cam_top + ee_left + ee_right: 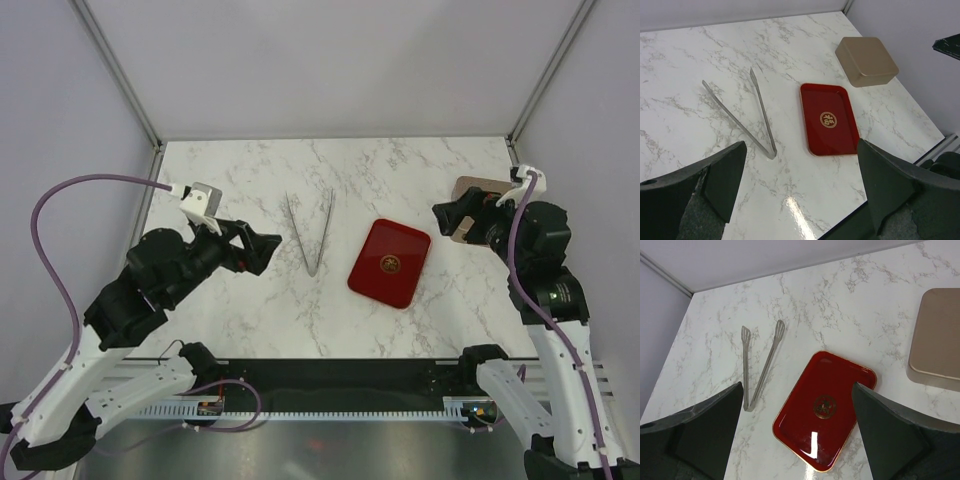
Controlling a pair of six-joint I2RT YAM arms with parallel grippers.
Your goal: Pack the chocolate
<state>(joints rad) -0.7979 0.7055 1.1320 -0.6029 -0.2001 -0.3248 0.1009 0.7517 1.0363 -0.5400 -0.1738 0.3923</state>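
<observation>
A red tray (390, 262) bearing a gold emblem lies flat near the middle of the marble surface (400, 170), a pair of metal tongs (309, 234) just beside it toward the left edge — their tips spread toward the far edge. A closed tan box (866, 61) sits by the right edge. No loose chocolate shows in any view; whether any is inside the tan box cannot be told, so the scene fits packing yet to come as well as a box already filled and shut.

The left gripper (262, 250) and right gripper (445, 216) hover above the surface, each with jaws spread wide and holding nothing.

The overhead view hides most of the tan box behind the right arm; both wrist views show its lid plainly, and the left wrist view shows the tongs' joined end pointing to the near edge.
</observation>
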